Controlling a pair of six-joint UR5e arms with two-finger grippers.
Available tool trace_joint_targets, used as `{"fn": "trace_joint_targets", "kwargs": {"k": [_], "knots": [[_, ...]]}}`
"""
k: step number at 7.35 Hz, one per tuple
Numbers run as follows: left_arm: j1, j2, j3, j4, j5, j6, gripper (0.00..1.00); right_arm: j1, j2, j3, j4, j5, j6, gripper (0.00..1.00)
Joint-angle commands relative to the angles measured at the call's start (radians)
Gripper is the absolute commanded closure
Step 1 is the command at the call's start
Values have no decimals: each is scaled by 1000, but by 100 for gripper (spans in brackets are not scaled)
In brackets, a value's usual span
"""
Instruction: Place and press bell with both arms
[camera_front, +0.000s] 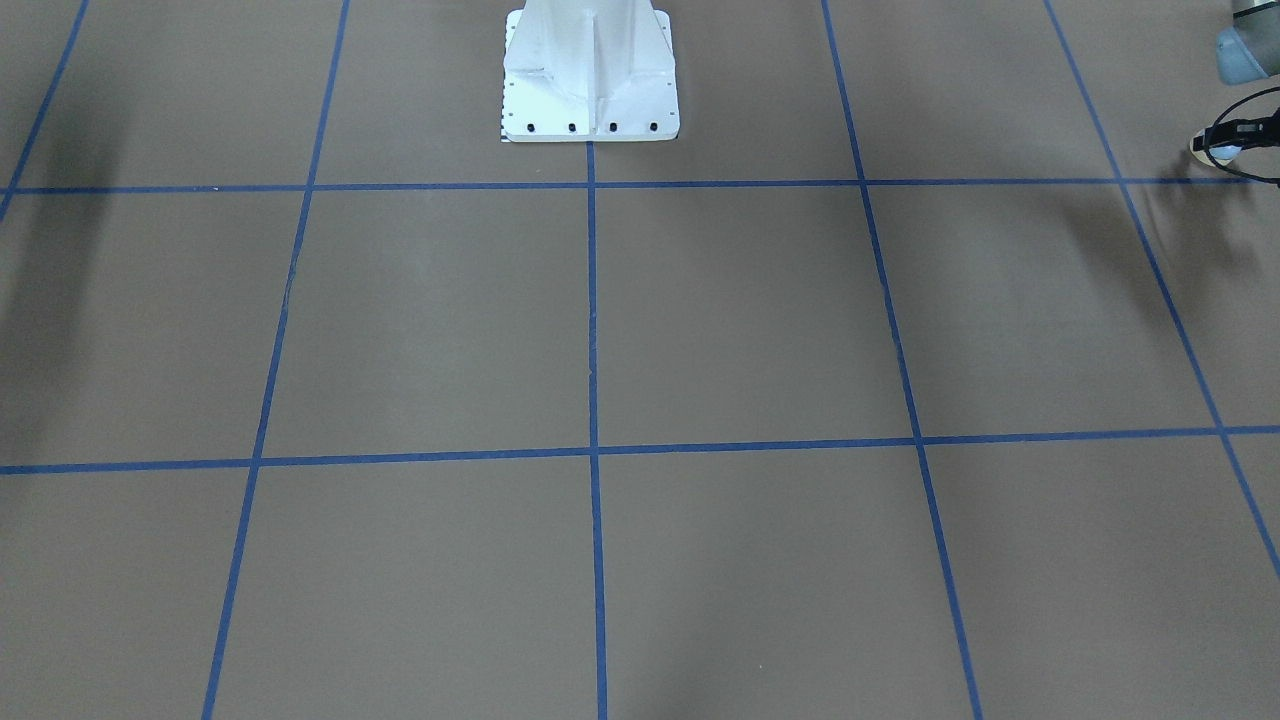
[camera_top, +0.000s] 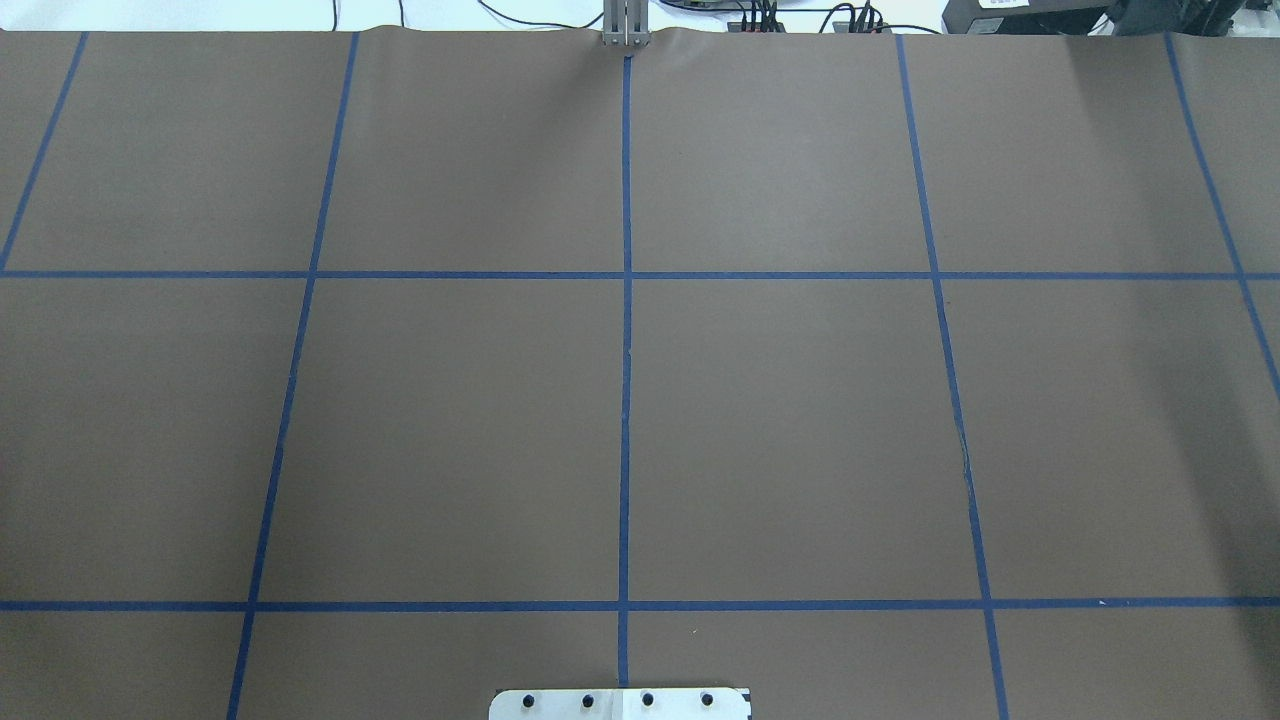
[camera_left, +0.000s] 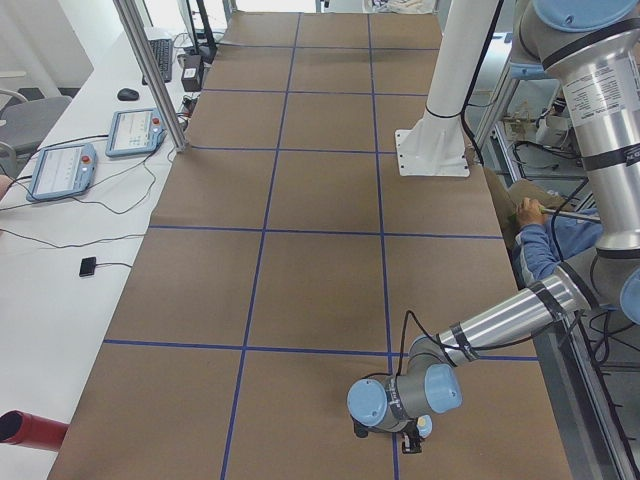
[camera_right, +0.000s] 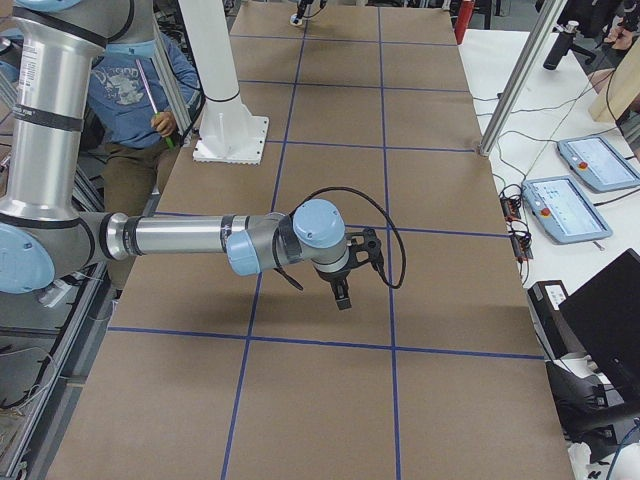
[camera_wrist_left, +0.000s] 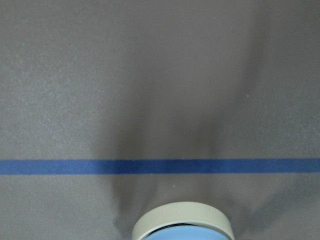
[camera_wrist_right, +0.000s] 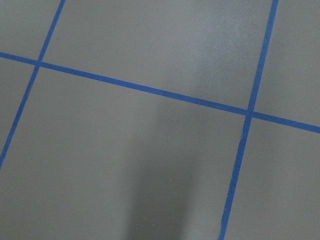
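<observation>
Bell (camera_wrist_left: 182, 223) at low left hand (camera_front: 1225, 145)

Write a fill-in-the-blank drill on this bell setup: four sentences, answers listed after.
1. In the left wrist view the bell sits just short of a ___ tape line.
2. Under the wrist of the left arm sits the small domed ___.
3. The pedestal bolted to the table is ___.
4. The pincer of the right arm points ___ toward the table.

Missing words: blue; bell; white; down.
</observation>
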Motion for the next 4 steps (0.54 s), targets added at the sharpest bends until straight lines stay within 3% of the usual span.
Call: {"fn": "trace_joint_targets", "kwargs": {"k": [1, 2, 4], "knots": [[0, 0, -1, 0, 0, 0, 93, 0, 0, 0, -1, 0, 0, 0], [0, -3, -11, -1, 0, 3, 100, 0, 0, 0, 1, 0, 0, 0], [0, -12, -100, 32, 0, -2, 100, 0, -1, 0, 1, 0, 0, 0]]}}
